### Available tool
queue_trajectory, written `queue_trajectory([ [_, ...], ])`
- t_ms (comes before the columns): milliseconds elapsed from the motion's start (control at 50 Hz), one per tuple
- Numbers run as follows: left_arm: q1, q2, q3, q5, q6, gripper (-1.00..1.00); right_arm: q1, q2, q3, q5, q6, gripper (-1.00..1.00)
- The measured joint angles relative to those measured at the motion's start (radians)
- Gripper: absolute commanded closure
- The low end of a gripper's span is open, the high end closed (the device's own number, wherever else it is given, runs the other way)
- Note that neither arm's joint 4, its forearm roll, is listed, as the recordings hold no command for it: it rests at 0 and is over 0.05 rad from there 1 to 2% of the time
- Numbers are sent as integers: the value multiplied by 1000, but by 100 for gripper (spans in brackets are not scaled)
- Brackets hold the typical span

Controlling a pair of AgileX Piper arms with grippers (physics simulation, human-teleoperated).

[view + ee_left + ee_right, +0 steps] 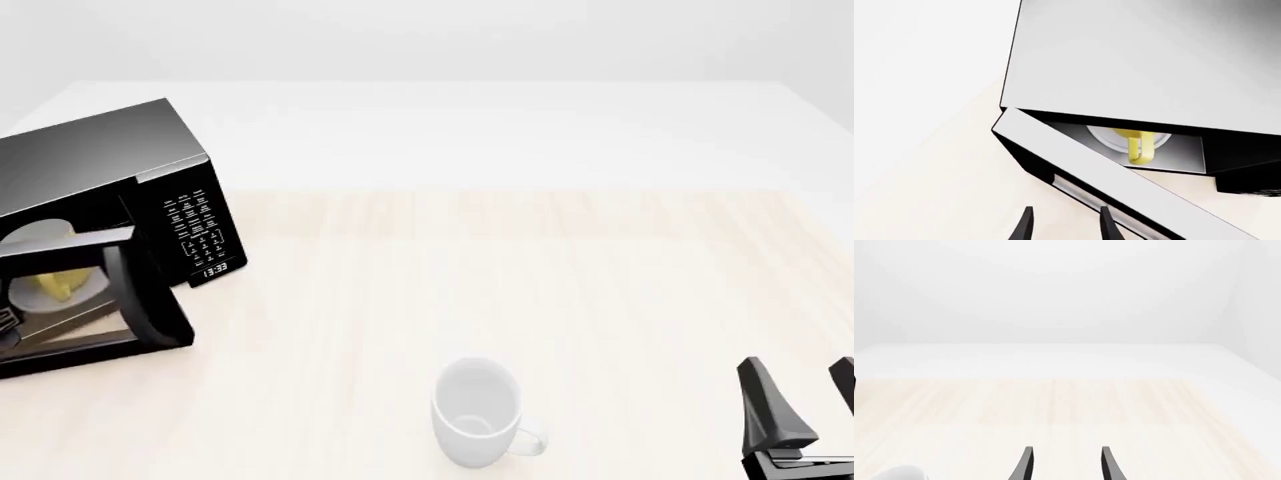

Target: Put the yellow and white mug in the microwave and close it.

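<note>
The yellow and white mug (1137,146) stands inside the black microwave (120,170) on its white turntable plate (1104,140); through the door gap I see its yellow handle. In the front view the mug (56,287) shows as a yellow patch behind the half-swung door (140,300). My left gripper (1066,225) is open, its fingertips close to the door's outer face (1074,155), with nothing between them. My right gripper (803,400) stands open at the table's near right, far from the microwave.
An all-white mug (478,412) stands upright on the light wooden table (534,280) near the front middle, its handle pointing right. A corner of it shows in the right wrist view (897,474). The microwave sits at the table's far left.
</note>
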Motion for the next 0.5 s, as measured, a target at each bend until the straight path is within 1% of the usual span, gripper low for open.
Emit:
queue_trajectory([
  [500,-42,45,-48,-24,-19,-100,0,0,0,0,0,-100],
])
